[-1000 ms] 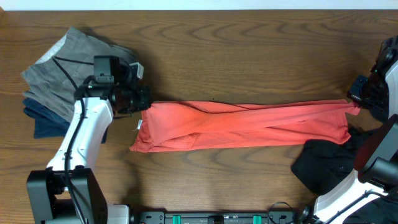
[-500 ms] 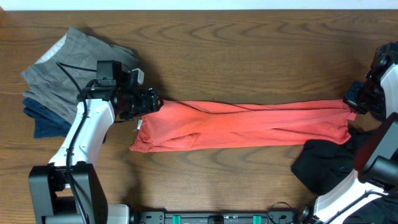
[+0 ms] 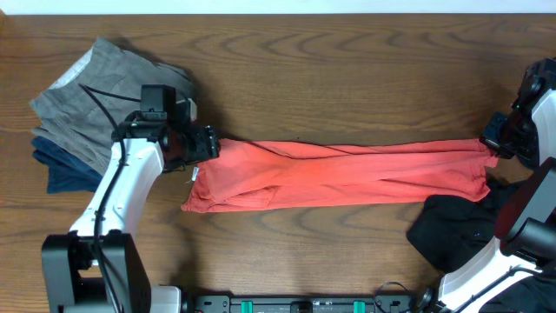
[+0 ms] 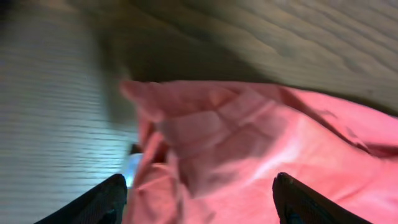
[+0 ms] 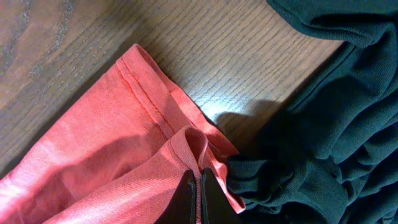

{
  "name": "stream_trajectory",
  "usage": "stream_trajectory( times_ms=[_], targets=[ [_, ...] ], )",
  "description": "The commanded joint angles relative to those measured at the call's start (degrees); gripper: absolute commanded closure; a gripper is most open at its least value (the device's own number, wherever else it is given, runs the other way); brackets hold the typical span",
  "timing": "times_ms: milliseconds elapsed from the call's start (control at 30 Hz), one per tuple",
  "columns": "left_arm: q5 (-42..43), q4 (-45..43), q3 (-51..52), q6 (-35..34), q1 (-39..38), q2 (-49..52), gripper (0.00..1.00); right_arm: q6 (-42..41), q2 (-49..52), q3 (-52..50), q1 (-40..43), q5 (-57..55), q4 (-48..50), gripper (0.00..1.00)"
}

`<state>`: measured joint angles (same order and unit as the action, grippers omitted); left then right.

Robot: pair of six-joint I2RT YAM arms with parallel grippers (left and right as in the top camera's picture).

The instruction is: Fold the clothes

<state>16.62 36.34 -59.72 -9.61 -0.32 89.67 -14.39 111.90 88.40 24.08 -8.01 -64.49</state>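
Note:
The coral-red T-shirt (image 3: 347, 174) lies stretched in a long narrow band across the table. My left gripper (image 3: 208, 143) hovers at its left end, jaws open. In the left wrist view my left gripper (image 4: 199, 190) has both dark fingertips (image 4: 109, 199) spread wide, with loose, rumpled coral-red T-shirt (image 4: 249, 149) cloth below them and none of it pinched. My right gripper (image 3: 497, 143) is at the shirt's right end. In the right wrist view my right gripper (image 5: 200, 186) is shut on a fold of the coral-red T-shirt (image 5: 124, 155) hem.
A black garment (image 3: 456, 230) lies bunched at the front right and touches the shirt's right end; the right wrist view shows the black garment (image 5: 336, 124) beside my fingers. A grey garment (image 3: 82, 96) on a navy one (image 3: 65, 169) is stacked at the far left.
My left gripper has opened and let go of the shirt's left end, which now rests on the table. My right gripper has barely moved, still gripping the hem.

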Motion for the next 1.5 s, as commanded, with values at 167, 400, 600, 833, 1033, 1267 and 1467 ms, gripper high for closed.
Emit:
stream_trajectory(
  times_ms=[167,400,600,833,1033,1267,1467],
  targets=[
    [0.46,1.79,-2.12,-8.50,-0.74,-7.30,0.76,0.76,-1.73,-0.31,-0.11,-1.20,0.31,0.99],
    [1.95,-0.33,0.02,-7.85,-4.31,-4.63,0.94,0.76,-1.73,-0.31,-0.11,-1.18,0.20,0.99],
    [-0.92,-0.61,0.48,-7.87,-4.37,2.71,0.94,0.79,-1.73,-0.31,-0.13,-0.59,0.26,0.99],
    [-2.14,2.73,0.48,-7.89,-4.37,10.49,0.94,2.32,-1.73,-0.35,-0.13,-0.55,-1.27,0.99],
    [-2.38,5.68,0.48,-7.85,-4.37,11.69,0.94,5.55,-1.73,-0.39,0.02,-0.59,-7.69,0.96],
    [-2.38,5.64,0.48,-7.85,-4.37,11.69,0.94,5.68,-1.73,-0.42,1.99,-6.75,-10.78,0.75],
    [-2.36,7.80,0.00,-7.82,-2.60,10.29,0.94,4.83,-1.73,-0.39,4.22,-6.47,-6.38,0.69]
  ],
)
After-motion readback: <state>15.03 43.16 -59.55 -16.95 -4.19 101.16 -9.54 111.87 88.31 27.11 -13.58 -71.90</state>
